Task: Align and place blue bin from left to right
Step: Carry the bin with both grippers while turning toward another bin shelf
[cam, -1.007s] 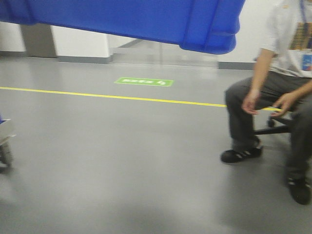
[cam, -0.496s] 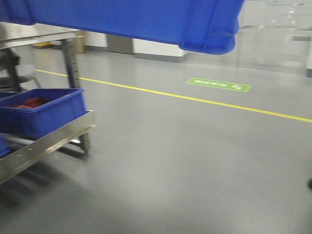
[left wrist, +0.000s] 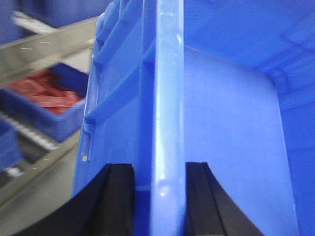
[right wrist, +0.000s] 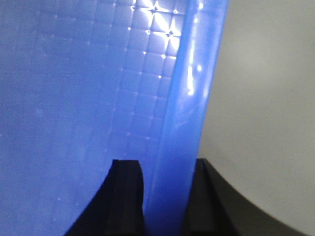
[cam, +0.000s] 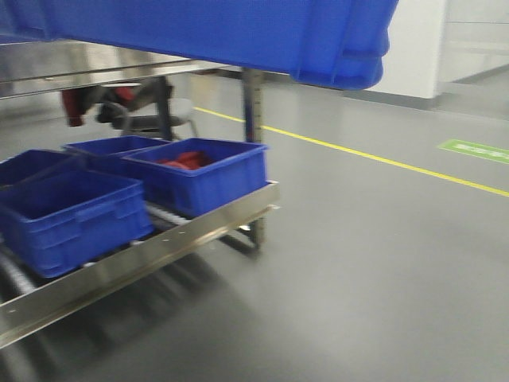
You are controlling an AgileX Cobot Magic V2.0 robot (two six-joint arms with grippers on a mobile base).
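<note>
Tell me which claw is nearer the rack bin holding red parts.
Left. The left claw grips the rim of the blue bin, the red-filled bin just past it; the right claw grips another rim, beside bare floor.

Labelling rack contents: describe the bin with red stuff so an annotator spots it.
Find the steel rack at the front view's left, below the held blue bin. Of the small blue bins on it, take the rightmost bin, beside the upright post. Only it shows red contents.
</note>
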